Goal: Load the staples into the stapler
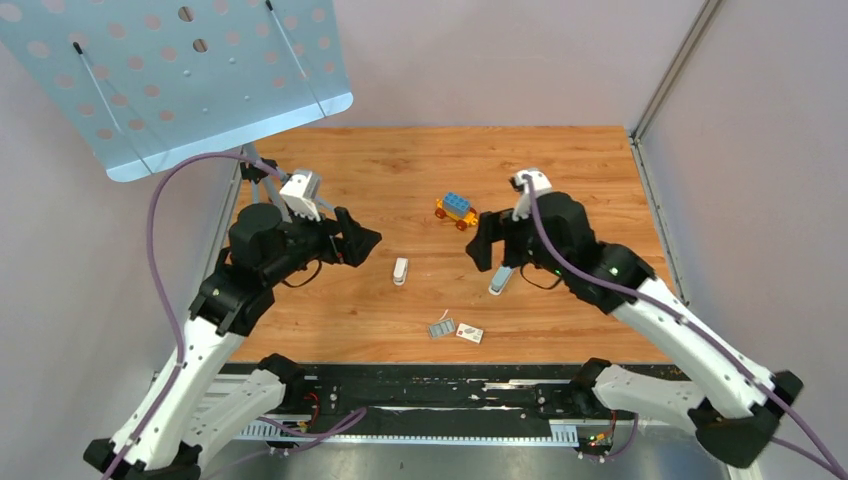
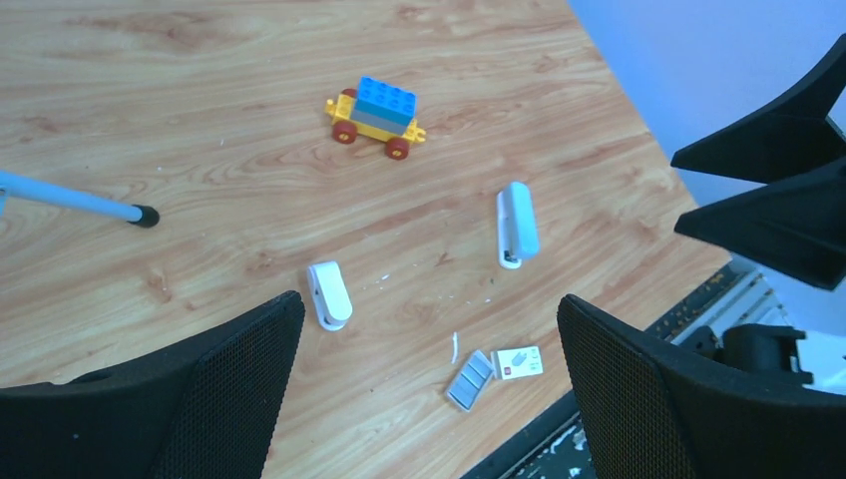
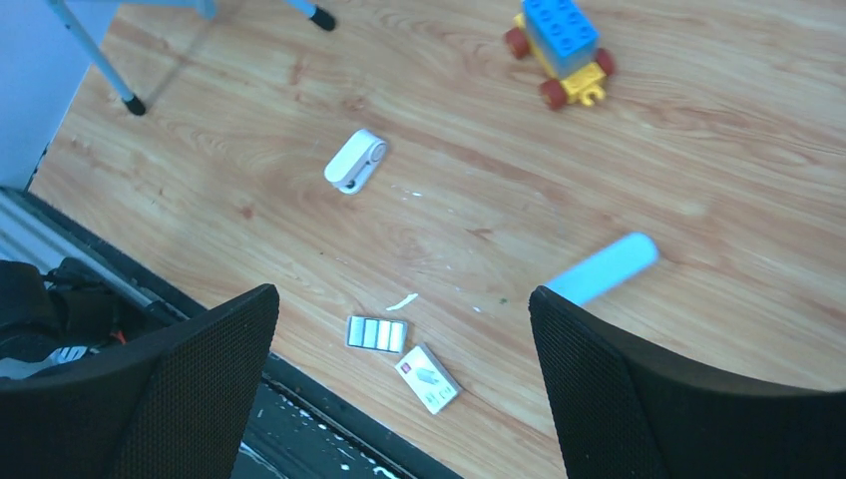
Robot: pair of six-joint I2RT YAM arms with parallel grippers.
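Left gripper (image 2: 429, 299) and right gripper (image 3: 401, 294) both spread wide, holding nothing. Staples (image 1: 440, 328) lower centre, just beside white box (image 1: 469, 333); stapler (image 1: 500, 280) right of centre.

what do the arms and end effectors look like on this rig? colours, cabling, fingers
Left arm and right arm: white lower links, black joints, a purple cable looping along each. Left end effector and right end effector are black, each with a white camera block behind it. Fingers are broad, rounded, mesh-textured inside. No markings readable.
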